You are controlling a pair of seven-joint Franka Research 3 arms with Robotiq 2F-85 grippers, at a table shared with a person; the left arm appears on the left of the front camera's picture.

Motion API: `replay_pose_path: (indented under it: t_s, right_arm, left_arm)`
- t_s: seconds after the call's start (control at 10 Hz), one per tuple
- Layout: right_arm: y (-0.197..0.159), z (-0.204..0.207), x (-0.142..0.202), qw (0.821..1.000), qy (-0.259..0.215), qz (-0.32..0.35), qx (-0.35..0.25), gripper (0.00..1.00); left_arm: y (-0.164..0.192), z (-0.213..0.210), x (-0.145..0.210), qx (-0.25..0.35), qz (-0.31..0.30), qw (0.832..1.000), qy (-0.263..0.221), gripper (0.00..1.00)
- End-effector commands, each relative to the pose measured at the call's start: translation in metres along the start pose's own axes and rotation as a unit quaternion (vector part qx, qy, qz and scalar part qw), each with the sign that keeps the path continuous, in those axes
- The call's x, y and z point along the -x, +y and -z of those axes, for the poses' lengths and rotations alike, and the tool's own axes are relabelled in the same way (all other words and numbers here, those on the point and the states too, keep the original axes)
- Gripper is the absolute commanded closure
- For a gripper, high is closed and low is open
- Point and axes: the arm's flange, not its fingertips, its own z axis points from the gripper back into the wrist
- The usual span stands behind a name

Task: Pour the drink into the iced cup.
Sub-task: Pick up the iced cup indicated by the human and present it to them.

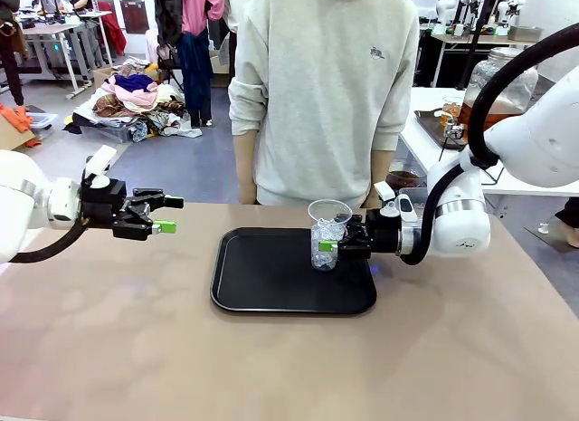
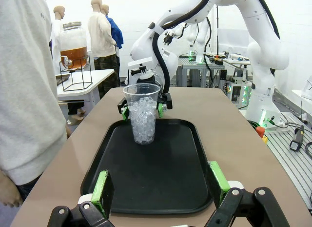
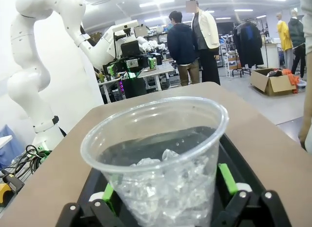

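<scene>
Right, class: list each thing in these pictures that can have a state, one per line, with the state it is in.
Cup: upright on the tray, part full of ice, no drink poured in yet.
Tray: lying flat, carrying the cup.
Jar: upright, lid on, part full of amber drink.
Left gripper: open, empty, hovering left of the tray.
Right gripper: open, jaws either side of the cup.

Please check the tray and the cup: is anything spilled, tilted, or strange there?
Nothing stands out. The iced cup stands upright on the black tray, with the ice inside it. I see no liquid or stray ice on the tray or on the table around it.
</scene>
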Motion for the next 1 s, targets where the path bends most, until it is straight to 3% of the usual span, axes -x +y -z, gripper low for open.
replay_pose_path:
  t_s: [0.0,0.1,0.3,0.9]
  right_arm:
    - [-0.008,0.011,-0.003,1.000,-0.001,0.013,0.009,0.00]
    - [-0.007,0.011,-0.003,1.000,-0.003,0.018,0.003,0.00]
    - [-0.006,0.010,-0.003,1.000,-0.010,0.021,-0.005,0.35]
    - [-0.002,-0.003,-0.027,0.998,-0.027,0.024,-0.042,0.35]
  left_arm:
    - [0.001,0.001,-0.002,-0.001,0.000,1.000,-0.003,0.00]
    - [0.001,0.001,-0.002,-0.001,0.000,1.000,-0.003,0.00]
    - [0.001,0.001,-0.002,-0.001,0.000,1.000,-0.003,0.00]
    - [0.001,0.001,-0.002,-0.001,0.000,1.000,-0.003,0.00]
